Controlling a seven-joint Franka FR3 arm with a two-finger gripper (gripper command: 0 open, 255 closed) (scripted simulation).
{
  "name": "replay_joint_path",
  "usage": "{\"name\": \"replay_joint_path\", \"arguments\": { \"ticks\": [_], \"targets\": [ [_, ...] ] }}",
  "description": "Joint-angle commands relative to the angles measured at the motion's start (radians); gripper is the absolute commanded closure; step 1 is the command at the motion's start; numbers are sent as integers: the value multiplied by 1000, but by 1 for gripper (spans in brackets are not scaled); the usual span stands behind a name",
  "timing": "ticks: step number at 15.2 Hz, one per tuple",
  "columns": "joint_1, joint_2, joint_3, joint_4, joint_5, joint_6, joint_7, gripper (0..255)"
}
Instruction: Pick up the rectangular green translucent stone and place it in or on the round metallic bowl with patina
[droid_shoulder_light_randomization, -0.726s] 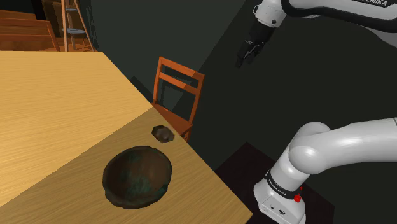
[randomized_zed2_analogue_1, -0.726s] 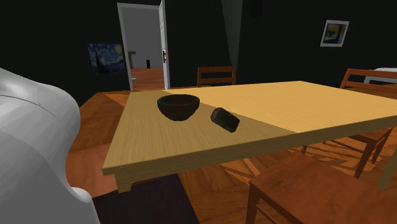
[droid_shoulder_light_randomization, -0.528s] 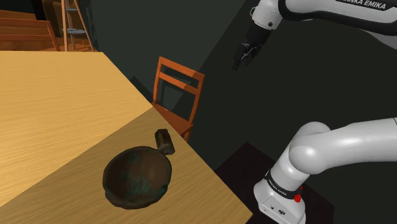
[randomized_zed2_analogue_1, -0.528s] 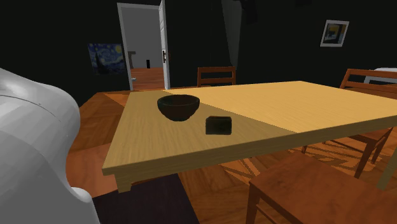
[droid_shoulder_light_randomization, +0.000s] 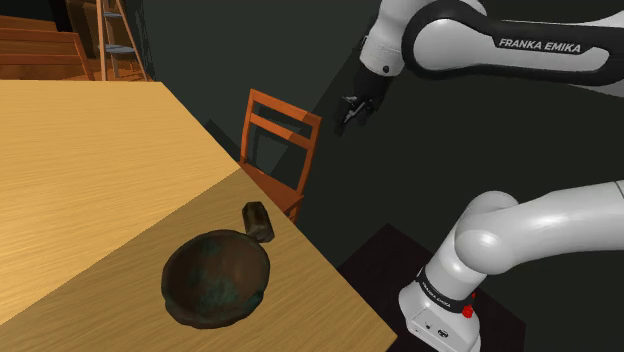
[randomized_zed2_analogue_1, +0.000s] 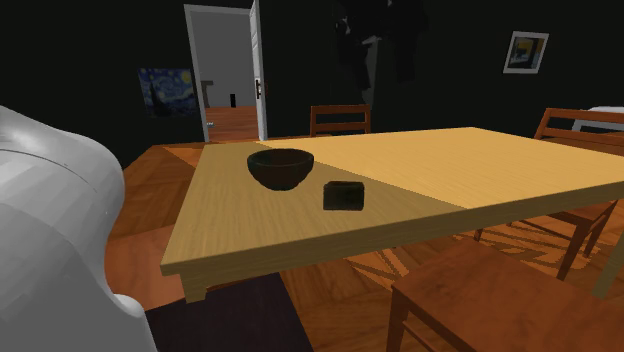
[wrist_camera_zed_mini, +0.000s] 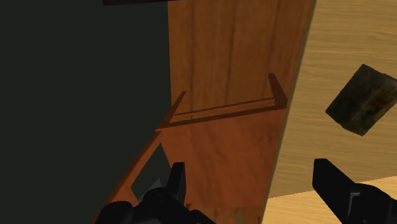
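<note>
The stone (droid_shoulder_light_randomization: 257, 221) is a small dark block with a greenish-brown mottled face, lying on the wooden table (droid_shoulder_light_randomization: 80, 170) near its edge. It sits close beside the rim of the round dark bowl (droid_shoulder_light_randomization: 217, 277), whose inside shows green patina. In the second exterior view the stone (randomized_zed2_analogue_1: 344, 196) lies to the right of the bowl (randomized_zed2_analogue_1: 281, 167). My gripper (droid_shoulder_light_randomization: 352, 115) hangs high in the air off the table's edge, above the chair and well up and right of the stone. In the wrist view the gripper (wrist_camera_zed_mini: 254, 184) is open and holds nothing, with the stone (wrist_camera_zed_mini: 363, 98) off beyond one finger.
An orange wooden chair (droid_shoulder_light_randomization: 278, 140) stands against the table's edge under the gripper; its seat (wrist_camera_zed_mini: 222, 95) lies below the hand. More chairs (randomized_zed2_analogue_1: 575, 130) ring the table. A ladder (droid_shoulder_light_randomization: 112, 40) stands in the far corner, and an open door (randomized_zed2_analogue_1: 225, 70) lies beyond the table.
The stone tipped over and shifted closer to the bowl's rim, then stayed still. The arm swung toward the shoulder view's left and lowered the gripper somewhat.
</note>
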Motion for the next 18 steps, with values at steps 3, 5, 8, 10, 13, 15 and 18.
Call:
{"name": "replay_joint_path", "arguments": {
  "ticks": [3,5,8,10,13,15,18],
  "targets": [
    [0,62,109,-26,9,81,131,0],
    [-5,105,166,-28,7,120,198,0],
    [-21,181,255,-17,-8,175,304,0],
    [-40,240,318,-2,-28,208,379,0],
    [-77,343,416,33,-79,250,504,0],
    [-110,422,485,66,-132,270,596,0],
    [-162,565,591,130,-251,281,756,0]
  ]
}}
